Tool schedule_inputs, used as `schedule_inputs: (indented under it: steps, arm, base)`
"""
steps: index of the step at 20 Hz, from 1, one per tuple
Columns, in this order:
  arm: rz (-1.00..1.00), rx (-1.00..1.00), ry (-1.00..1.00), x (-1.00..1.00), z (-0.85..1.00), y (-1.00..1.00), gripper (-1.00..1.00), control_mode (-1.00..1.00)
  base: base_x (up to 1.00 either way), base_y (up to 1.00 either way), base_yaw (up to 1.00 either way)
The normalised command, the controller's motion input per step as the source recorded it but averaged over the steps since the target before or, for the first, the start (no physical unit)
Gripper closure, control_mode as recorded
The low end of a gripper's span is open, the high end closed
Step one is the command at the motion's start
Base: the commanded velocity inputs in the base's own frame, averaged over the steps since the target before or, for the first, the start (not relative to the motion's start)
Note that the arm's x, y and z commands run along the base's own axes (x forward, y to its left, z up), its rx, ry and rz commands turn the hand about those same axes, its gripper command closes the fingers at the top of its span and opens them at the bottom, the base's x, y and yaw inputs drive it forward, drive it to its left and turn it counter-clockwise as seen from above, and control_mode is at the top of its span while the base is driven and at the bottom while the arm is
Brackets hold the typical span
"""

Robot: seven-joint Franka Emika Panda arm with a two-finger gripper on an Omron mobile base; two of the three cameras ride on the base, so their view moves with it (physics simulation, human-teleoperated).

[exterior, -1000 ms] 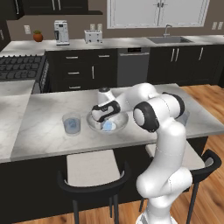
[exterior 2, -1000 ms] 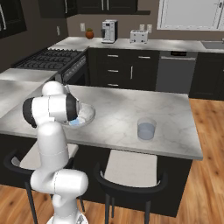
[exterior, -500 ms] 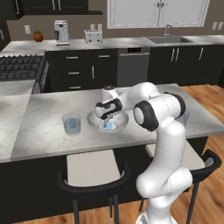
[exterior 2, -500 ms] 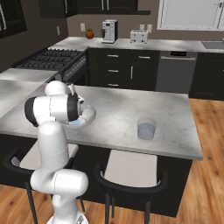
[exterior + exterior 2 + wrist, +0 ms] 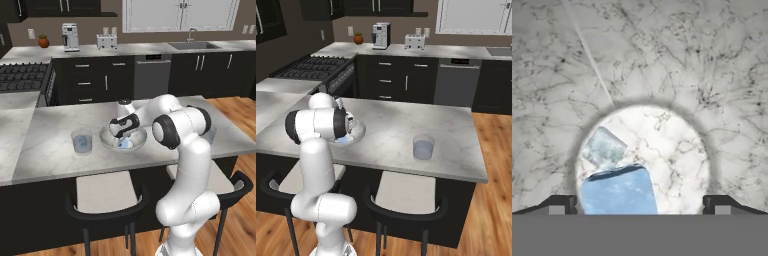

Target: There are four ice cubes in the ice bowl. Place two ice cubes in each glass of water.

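The ice bowl (image 5: 107,141) sits mid-counter, and its rim (image 5: 358,131) peeks out behind my arm in the right base view. My gripper (image 5: 120,135) reaches down into it, open. The hand view looks straight into the ice bowl (image 5: 687,145). A pale-blue ice cube (image 5: 618,194) lies between my wide-spread fingertips, closer to the left one, and my gripper (image 5: 639,206) is not touching it. A clearer ice cube (image 5: 603,148) rests just beyond. One glass of water (image 5: 82,141) stands left of the bowl, and another glass of water (image 5: 423,147) stands far to the right.
Two dark stools (image 5: 107,202) (image 5: 406,197) stand against the near edge of the marble island (image 5: 391,125). Behind the island is a back counter with a coffee machine (image 5: 70,37), a toaster (image 5: 106,42) and a sink (image 5: 192,45). A stove (image 5: 22,77) sits at the left.
My hand has sunk a little lower into the bowl. The jaws have stayed wide apart, and the glasses and the bowl have not moved.
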Motion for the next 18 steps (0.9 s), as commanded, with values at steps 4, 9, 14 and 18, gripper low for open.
schedule_inputs:
  steps: [4,9,14,18]
  arm:
    - [-0.10,0.00,0.03,0.00,-0.13,0.00,-1.00,-1.00]
    - [-0.10,0.00,0.06,0.00,-0.18,0.00,-1.00,-1.00]
    - [-0.10,0.00,0.07,0.00,-0.16,0.00,-1.00,-1.00]
    - [-0.10,0.01,0.07,0.00,-0.12,0.00,1.00,-1.00]
  base:
    - [0.00,0.00,0.00]
    - [0.00,0.00,0.00]
    - [0.00,0.00,0.00]
    - [0.00,0.00,0.00]
